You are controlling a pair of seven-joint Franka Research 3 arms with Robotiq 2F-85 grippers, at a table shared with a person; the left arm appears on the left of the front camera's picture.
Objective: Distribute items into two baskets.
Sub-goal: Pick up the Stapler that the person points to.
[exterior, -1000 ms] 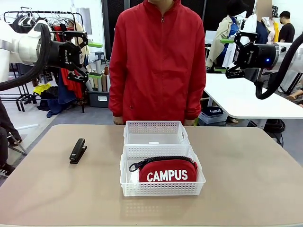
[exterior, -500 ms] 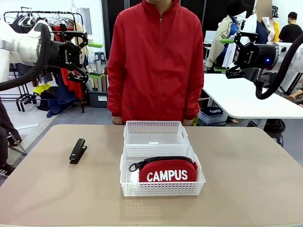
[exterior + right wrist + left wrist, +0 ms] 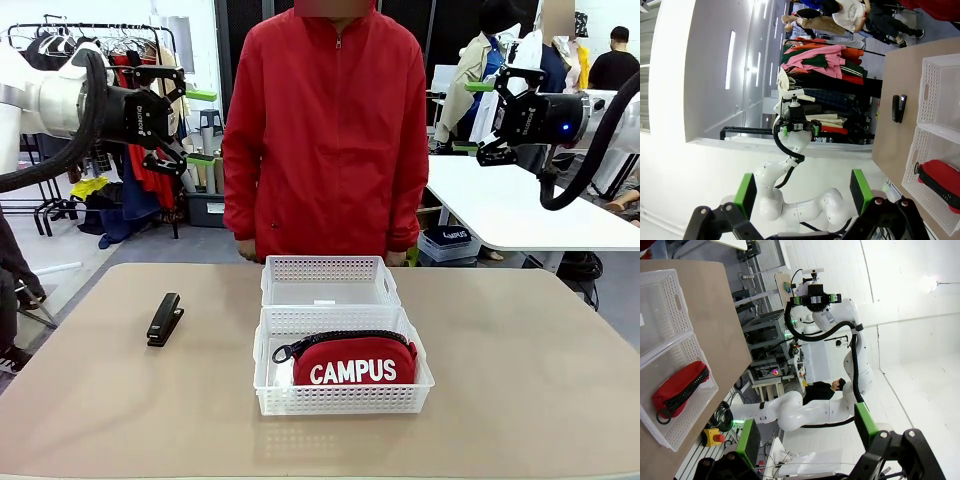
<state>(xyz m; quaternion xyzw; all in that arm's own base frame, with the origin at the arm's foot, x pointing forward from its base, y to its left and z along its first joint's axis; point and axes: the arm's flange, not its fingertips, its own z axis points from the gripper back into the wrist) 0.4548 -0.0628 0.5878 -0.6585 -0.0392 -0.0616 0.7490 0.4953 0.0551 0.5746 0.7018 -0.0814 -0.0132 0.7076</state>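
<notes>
Left gripper (image 3: pixel 198 127) and right gripper (image 3: pixel 472 117) hung wide open, empty. The small black stapler (image 3: pixel 165 318) lay flat outside the white lattice plastic baskets (image 3: pixel 330 262) (low profile); a grasp could slip.

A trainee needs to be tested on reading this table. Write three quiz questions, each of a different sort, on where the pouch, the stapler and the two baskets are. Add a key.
1. True or false: the far basket holds neither the red pouch nor the black stapler.
2. Fill in: the stapler lies on the table, to the robot's ___ of the baskets.
3. Pick one. The pouch lies: A) on the table; B) in the near basket; C) in the far basket.

Key: 1 true; 2 left; 3 B.
</notes>
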